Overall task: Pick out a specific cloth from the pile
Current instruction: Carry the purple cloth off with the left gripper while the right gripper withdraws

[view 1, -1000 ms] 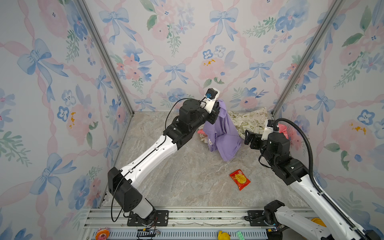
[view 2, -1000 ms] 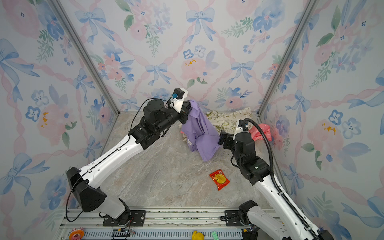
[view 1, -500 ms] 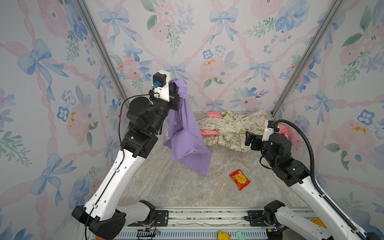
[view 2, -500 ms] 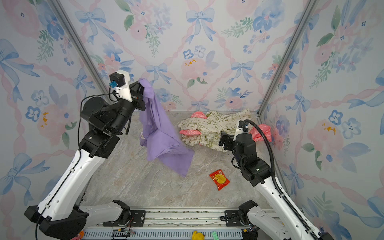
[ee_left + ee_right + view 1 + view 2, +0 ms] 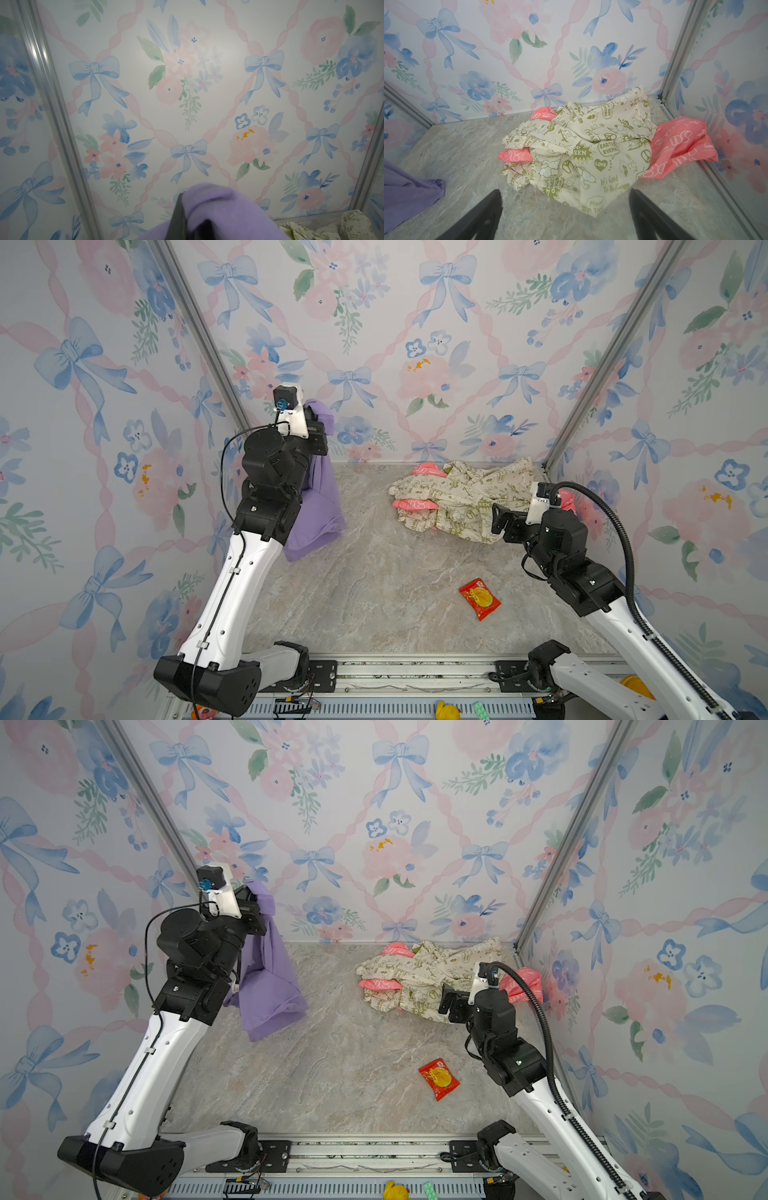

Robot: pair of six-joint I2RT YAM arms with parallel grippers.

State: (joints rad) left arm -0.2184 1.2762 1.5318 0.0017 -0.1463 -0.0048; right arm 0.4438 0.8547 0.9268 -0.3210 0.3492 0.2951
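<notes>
Away from pile [image 5: 461, 502], cloth [image 5: 320, 506] in left jaws

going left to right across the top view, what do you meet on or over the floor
lavender cloth hanging from the shut left hand → pile of cream and coral-pink cloths; red snack packet left out, since it overlaps the pile's span

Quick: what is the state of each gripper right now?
Left gripper: closed, holding the purple cloth.
Right gripper: open, empty, facing the pile.
</notes>
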